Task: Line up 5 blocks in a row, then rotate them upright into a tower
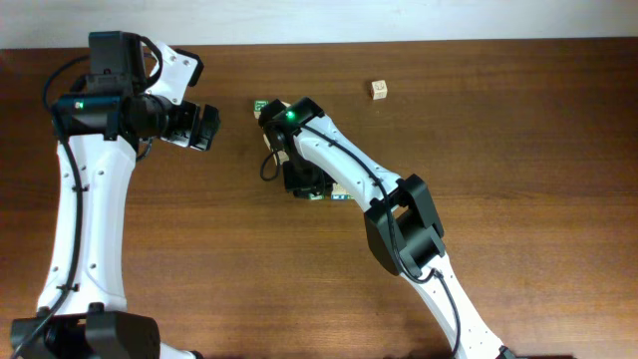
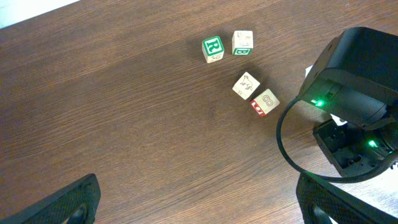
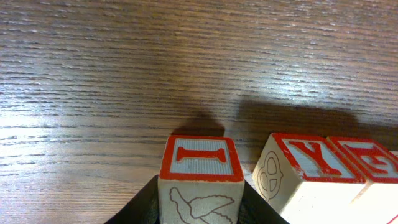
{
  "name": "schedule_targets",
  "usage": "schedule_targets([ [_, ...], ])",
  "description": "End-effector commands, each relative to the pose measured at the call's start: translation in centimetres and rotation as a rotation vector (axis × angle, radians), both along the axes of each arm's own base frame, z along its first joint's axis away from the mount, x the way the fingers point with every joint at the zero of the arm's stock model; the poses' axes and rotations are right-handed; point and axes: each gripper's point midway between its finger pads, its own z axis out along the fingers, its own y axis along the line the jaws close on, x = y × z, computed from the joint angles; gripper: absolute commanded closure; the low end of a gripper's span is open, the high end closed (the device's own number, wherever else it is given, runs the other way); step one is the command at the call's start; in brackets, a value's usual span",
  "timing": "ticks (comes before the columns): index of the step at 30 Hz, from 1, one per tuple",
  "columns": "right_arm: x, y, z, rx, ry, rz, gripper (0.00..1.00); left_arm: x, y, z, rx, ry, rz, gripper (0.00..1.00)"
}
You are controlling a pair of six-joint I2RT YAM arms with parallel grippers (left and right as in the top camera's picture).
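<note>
Two dark fingers (image 3: 142, 208) of the right gripper (image 3: 200, 210) flanked the red-framed I block (image 3: 200, 158). They were narrowed to about its width with no gap showing, so the gripper appeared to have hold of it. The I block stood flat on the table (image 3: 124, 74), line drawing up, the letter on a side face. Just beside it, near but apart, sat the Y block (image 3: 308, 158), and a third red-framed block (image 3: 367, 155) lay beyond that, seemingly touching the Y block.

The step in hand looked like turning the I block where it stood. Doing it well called for a turn about the upright line through the block's middle, with a grip firm enough that the wood could not slip in the pads. A corner would swing toward the Y block, so a slight lift or a small shift away from it seemed wise first. The release should be square and the retreat straight up.

The left gripper (image 1: 204, 127) hung well apart from the I block, jaws spread wide and empty.
</note>
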Motion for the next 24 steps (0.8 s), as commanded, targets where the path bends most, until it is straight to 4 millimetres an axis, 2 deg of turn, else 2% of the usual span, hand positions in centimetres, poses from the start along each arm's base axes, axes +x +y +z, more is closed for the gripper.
schedule_targets([
  [1,-0.4,0.0,-0.2,-0.008,0.018,-0.008,0.61,0.3,0.1,0.8,-0.011,-0.022,0.006,0.01],
  [4,-0.2,0.1,-0.2,-0.004,0.012,-0.008,0.55,0.3,0.1,0.8,-0.011,-0.022,0.006,0.01],
  [9,0.3,0.5,0.3,0.014,-0.011,-0.004,0.55,0.3,0.1,0.8,-0.011,-0.022,0.006,0.01],
  [12,1.3,1.1,2.3,0.044,-0.054,0.022,0.55,0.3,0.1,0.8,-0.011,-0.021,0.006,0.01],
  [17,2.4,0.6,6.0,0.024,-0.134,0.027,0.55,0.3,0.1,0.8,-0.011,-0.022,0.006,0.01],
  [20,1.9,1.4,6.1,0.071,-0.107,0.025,0.59,0.3,0.1,0.8,-0.011,-0.022,0.006,0.01],
  [24,1.2,3.2,5.1,0.115,-0.089,0.039,0.64,0.3,0.1,0.8,-0.011,-0.022,0.006,0.01],
])
